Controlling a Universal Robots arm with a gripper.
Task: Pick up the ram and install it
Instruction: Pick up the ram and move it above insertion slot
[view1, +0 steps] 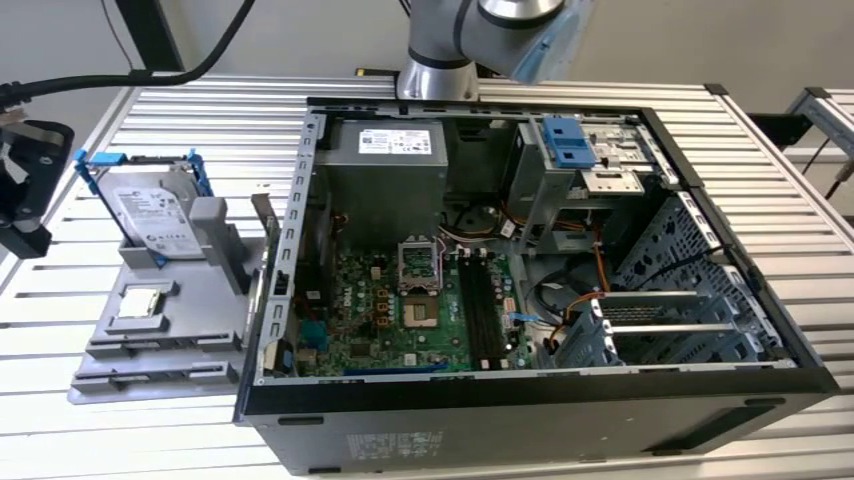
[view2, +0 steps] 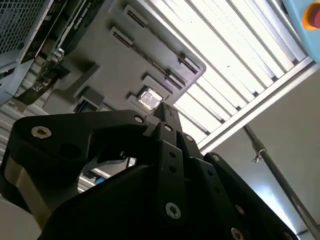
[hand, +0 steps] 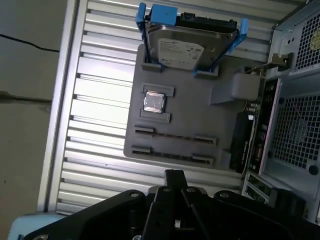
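**Exterior view.** An open computer case (view1: 534, 400) was recorded lying on a slatted table (view1: 747, 130), its motherboard (view1: 400, 310) exposed. A grey tray (view1: 174, 330) was set just beside the case, on the exterior view's left. A hard drive (view1: 154, 215) in a blue frame was propped in the tray, with a small square chip (view1: 143, 300) laid nearer the front. The gripper (view1: 24, 190) was seen at the exterior view's left edge, apart from the tray.

**First wrist view.** The ram (hand: 175, 136) was noted as a thin dark strip set on edge between two small holders of the tray. A second strip (hand: 170, 155) was seated alongside it. The gripper (hand: 174, 175) was held clear of both.

**Second wrist view.** The gripper (view2: 167, 115) was shown against the tray. It was set closed.
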